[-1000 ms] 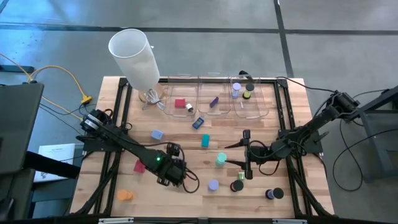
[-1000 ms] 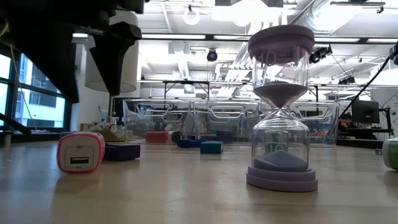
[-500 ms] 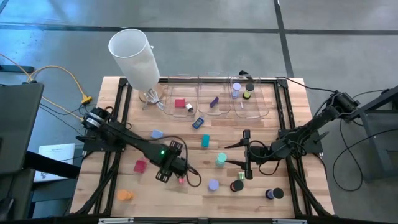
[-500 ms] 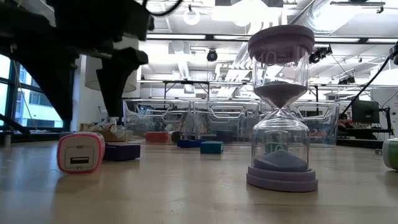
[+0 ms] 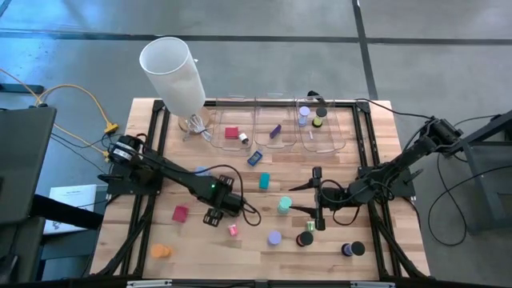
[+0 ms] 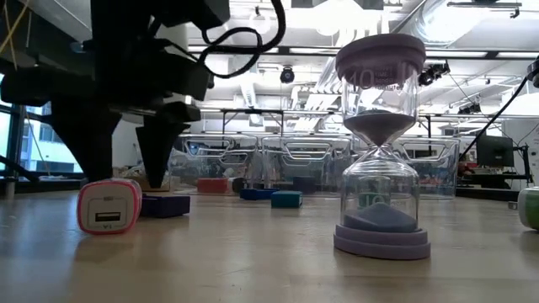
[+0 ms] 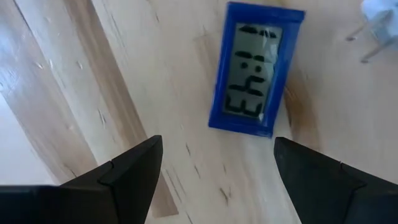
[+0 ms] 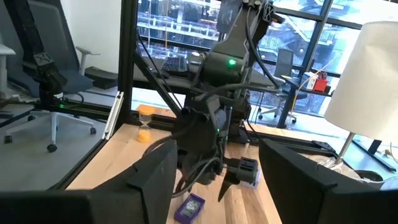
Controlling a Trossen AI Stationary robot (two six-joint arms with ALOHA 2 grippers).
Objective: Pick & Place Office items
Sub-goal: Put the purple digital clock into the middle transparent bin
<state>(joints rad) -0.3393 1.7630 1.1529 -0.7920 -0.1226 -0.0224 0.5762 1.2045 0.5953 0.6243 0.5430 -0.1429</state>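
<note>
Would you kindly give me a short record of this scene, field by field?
left gripper: open, empty, above the table near the pink block
right gripper: open, empty, beside the teal piece
blue clock: flat on the wood, beyond the left fingers, untouched
bins: three, clear, along the far edge; red block in one
loose pieces: several on the table outside the bins

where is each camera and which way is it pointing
High view: above the table, looking straight down; both arms show, left gripper open.
Low view: table height, looking level past a lavender hourglass; left arm hangs in.
Left wrist view: looks down between its fingers at a blue clock.
Right wrist view: looks across at the left arm.
Shared: pink charger.
</note>
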